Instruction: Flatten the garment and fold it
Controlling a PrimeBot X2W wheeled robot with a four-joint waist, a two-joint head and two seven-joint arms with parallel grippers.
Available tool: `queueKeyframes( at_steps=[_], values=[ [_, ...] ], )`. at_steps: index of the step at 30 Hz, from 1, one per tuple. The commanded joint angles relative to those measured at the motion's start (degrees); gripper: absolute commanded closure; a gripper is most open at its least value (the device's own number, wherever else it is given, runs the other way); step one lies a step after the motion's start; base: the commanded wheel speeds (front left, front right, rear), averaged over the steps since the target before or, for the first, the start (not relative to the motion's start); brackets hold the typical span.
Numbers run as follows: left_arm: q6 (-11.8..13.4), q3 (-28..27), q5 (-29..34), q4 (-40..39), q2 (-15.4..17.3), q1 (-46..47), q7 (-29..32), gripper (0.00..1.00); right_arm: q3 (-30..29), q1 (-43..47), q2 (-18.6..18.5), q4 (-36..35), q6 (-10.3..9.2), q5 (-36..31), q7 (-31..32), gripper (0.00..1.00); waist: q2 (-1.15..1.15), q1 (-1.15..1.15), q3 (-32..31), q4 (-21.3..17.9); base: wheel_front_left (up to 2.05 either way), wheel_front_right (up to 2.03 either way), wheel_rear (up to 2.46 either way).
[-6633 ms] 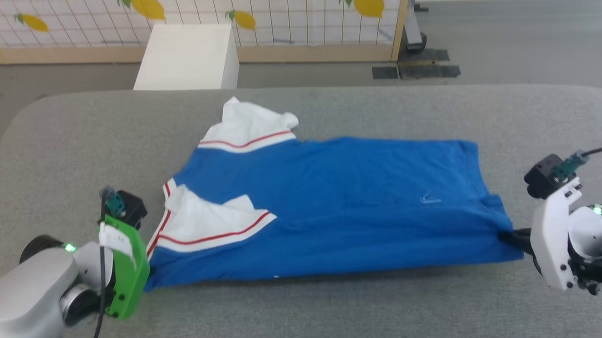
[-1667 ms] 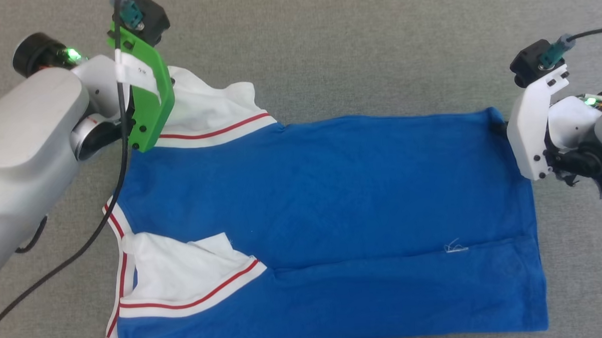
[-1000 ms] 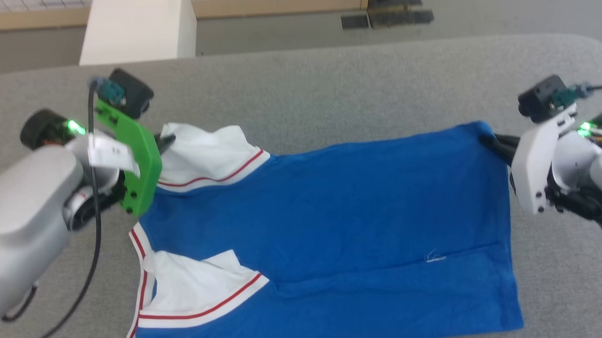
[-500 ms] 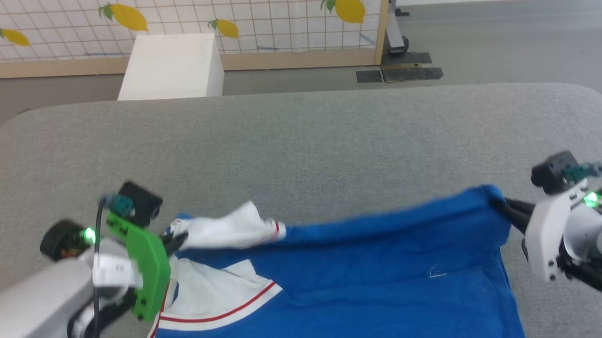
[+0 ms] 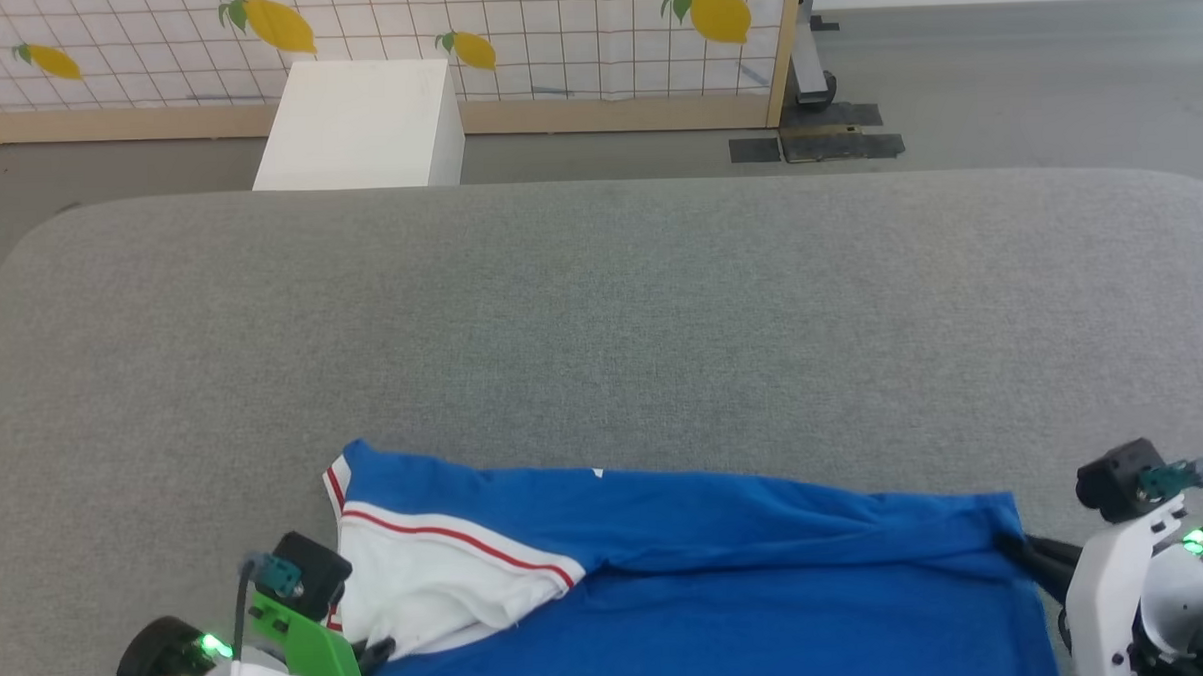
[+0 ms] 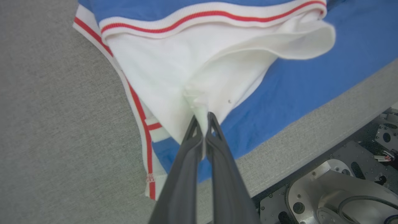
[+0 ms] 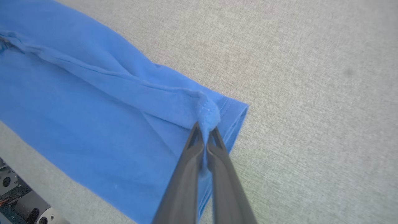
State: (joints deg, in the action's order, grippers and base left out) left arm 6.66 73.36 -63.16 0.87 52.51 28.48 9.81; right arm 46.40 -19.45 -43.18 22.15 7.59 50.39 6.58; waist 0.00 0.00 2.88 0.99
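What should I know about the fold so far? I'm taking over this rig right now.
Grippers: left gripper is shut on the white sleeve of the garment; right gripper is shut on a blue hem corner.
Where: the garment lies along the near edge of the grey table.
Done: it appears doubled over lengthwise, both ends pinched.
Left: release, smooth the bunched sleeve and the ridge in the blue cloth, then probably fold crosswise.
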Motion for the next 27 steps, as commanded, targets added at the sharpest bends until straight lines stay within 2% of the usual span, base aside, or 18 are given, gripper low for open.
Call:
queueKeyframes(
  at_steps=[1,9,10,11,12,14,16,21,25,27],
  values=[
    [-0.03,-0.02,-0.84,0.98,-0.8,-1.32,-0.27,1.0,-0.4,1.18,0.71,0.28,-0.1,-0.36,0.4,1.0,0.0,0.0,0.5,-0.12,0.0,0.0,0.0],
    [-0.5,-0.47,-1.5,6.83,-3.06,-2.84,-2.76,1.0,-1.48,3.35,2.57,1.88,-0.1,-3.1,0.57,1.0,0.0,0.0,1.31,-0.19,0.0,0.0,0.0],
    [-0.22,-0.54,-1.3,7.1,-3.17,-2.85,-3.11,0.81,-1.91,3.38,2.74,1.89,-0.1,-3.25,0.25,0.92,0.0,0.0,1.18,-0.22,0.0,0.0,0.0],
    [0.39,-0.77,-0.63,7.36,-3.22,-2.72,-4.09,0.06,-2.35,3.44,2.86,1.7,-0.1,-3.49,-0.01,0.79,0.0,0.0,0.89,-0.21,0.0,0.0,0.0],
    [1.09,-1.26,-0.4,7.61,-3.37,-2.77,-5.25,0.0,-2.79,3.54,2.88,1.31,-0.1,-3.67,-0.34,0.64,0.0,0.0,0.6,-0.16,0.0,0.0,0.0],
    [2.17,-2.21,0.11,7.56,-3.87,-2.92,-7.95,0.0,-4.26,4.1,2.62,-0.05,-0.1,-3.41,-0.94,0.0,0.0,0.0,-0.27,0.21,0.0,0.0,0.0],
    [4.14,-3.52,1.74,7.52,-4.05,-2.74,-11.92,0.0,-6.07,4.44,1.73,-2.4,-0.1,-4.06,-1.84,0.0,0.0,0.0,-0.89,0.42,0.0,0.0,0.0],
    [10.98,-7.29,6.03,7.02,-4.79,-2.97,-22.08,0.0,-12.54,5.59,-0.76,-10.31,-0.1,-5.8,-0.94,0.0,0.0,0.0,-2.17,0.55,0.0,0.0,0.0],
    [16.94,-12.12,10.51,5.92,-6.0,-3.67,-24.62,0.0,-18.9,6.91,-1.72,-15.64,-0.1,-6.92,2.41,0.0,0.0,0.0,-2.4,0.69,0.0,0.0,0.0],
    [19.72,-17.42,13.57,3.74,-7.59,-4.99,-24.74,0.0,-21.58,7.87,-2.23,-17.76,-0.1,-7.01,5.12,0.0,0.0,0.0,-2.29,0.82,0.0,0.0,0.0]
  ],
)
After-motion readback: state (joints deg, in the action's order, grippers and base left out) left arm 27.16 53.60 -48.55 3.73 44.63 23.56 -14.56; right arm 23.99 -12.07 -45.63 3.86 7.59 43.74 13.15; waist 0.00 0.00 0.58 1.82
